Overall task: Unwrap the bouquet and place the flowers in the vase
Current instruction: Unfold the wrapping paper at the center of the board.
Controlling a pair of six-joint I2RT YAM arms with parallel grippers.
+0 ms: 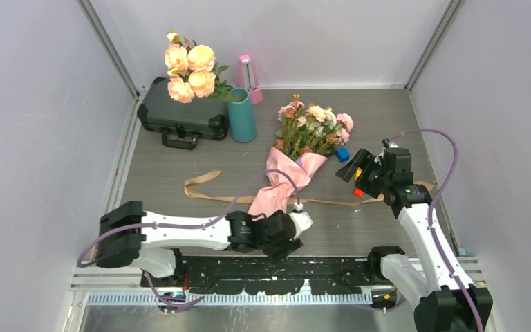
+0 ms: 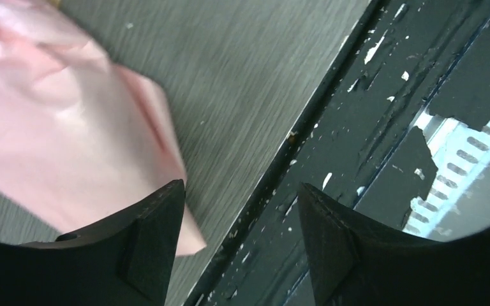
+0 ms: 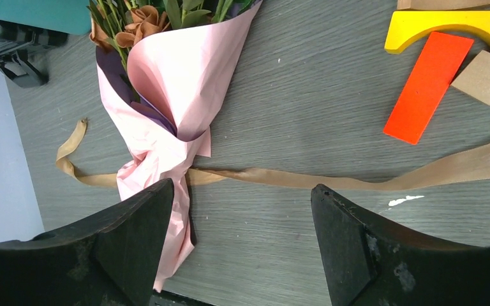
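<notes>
two grippers, both with jaws spread and pinching nothing: left gripper (image 2: 237, 189) low at the near edge of the table (image 1: 173, 166), just beside the twisted tail of the pink paper (image 2: 51, 121); right gripper (image 3: 241, 186) hovering right of the bouquet (image 1: 297, 149). bouquet lying flat mid-table, flowers (image 1: 314, 124) pointing far, tan ribbon (image 3: 293, 180) trailing left and right from the neck. vase (image 1: 242, 114) upright at far left, well apart. probably light and soft throughout: crinkled paper likely to crumple and slip, thin stems to bend. best taken at the paper tail for peeling, then low on the bunched stems, not by the blooms.
</notes>
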